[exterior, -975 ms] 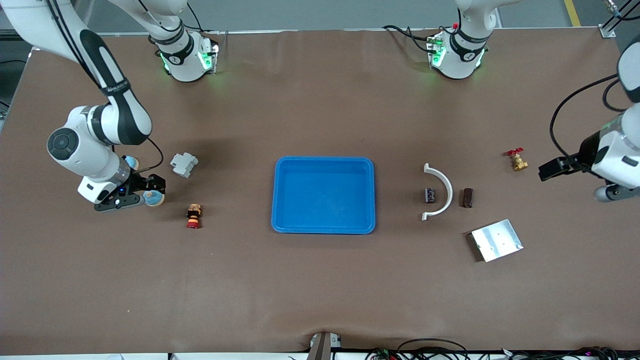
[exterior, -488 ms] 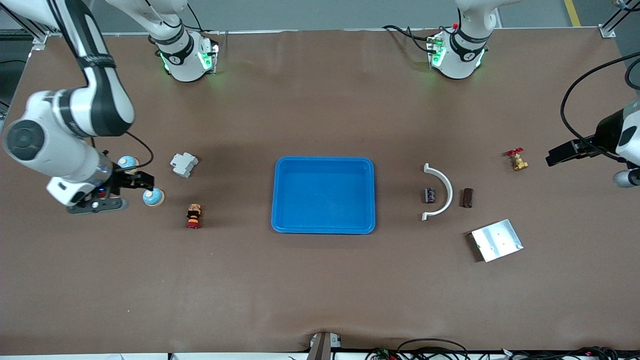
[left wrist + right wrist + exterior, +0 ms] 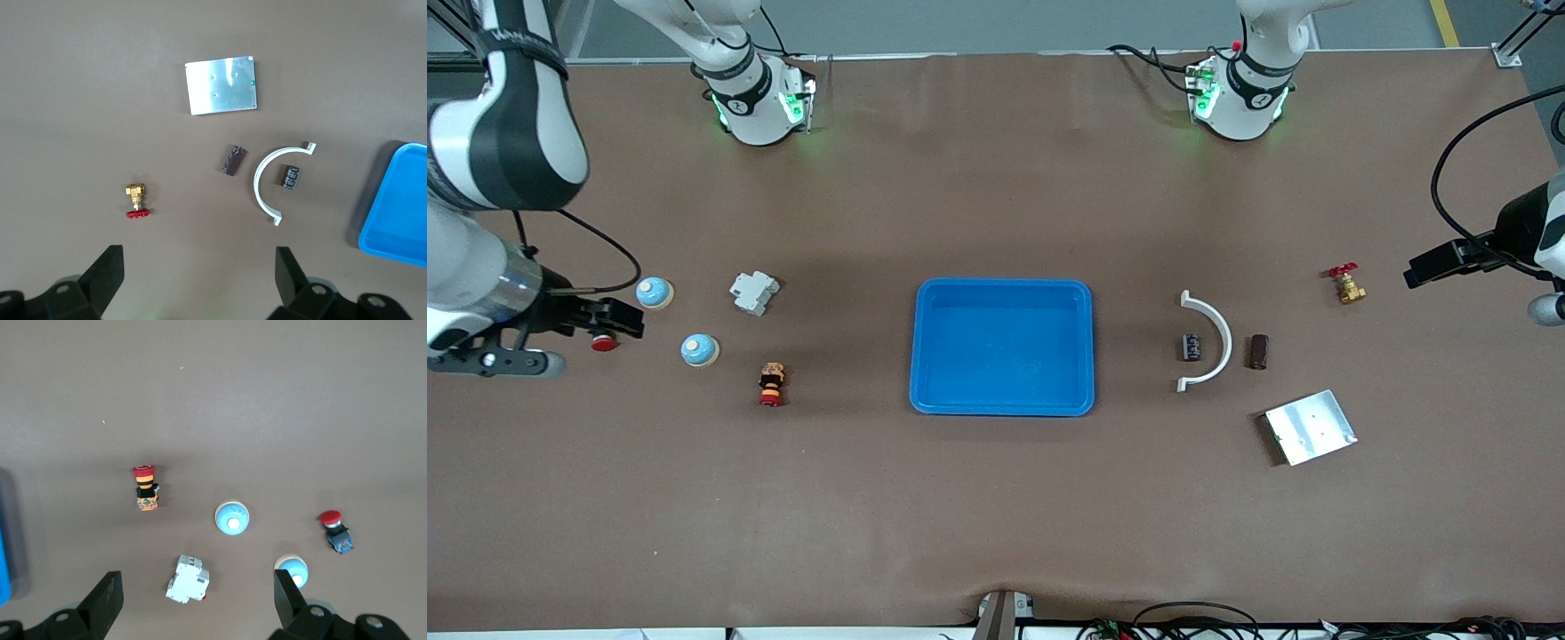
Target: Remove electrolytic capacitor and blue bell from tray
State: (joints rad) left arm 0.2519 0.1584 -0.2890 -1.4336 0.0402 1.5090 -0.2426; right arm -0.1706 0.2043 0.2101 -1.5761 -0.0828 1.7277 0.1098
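— Front view: the tray (image 3: pixel 1003 347) sits empty mid-counter; capacitor (image 3: pixel 1191 347) and blue bell (image 3: pixel 699 350) lie outside it. Looks unfinished, left arm waiting, right arm moving.
— Left wrist view: left hand (image 3: pixel 199 272) spread, holding nothing.
— Right wrist view: right hand (image 3: pixel 197 595) spread too; a second bell (image 3: pixel 292 570) is partly hidden.

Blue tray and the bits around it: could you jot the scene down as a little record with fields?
tray: blue tray, nothing in it
capacitor: electrolytic capacitor on the table, inside the curve of the white clip
bells: two blue bells on the table toward the right arm's end
left hand: open, holding nothing
right hand: open, holding nothing
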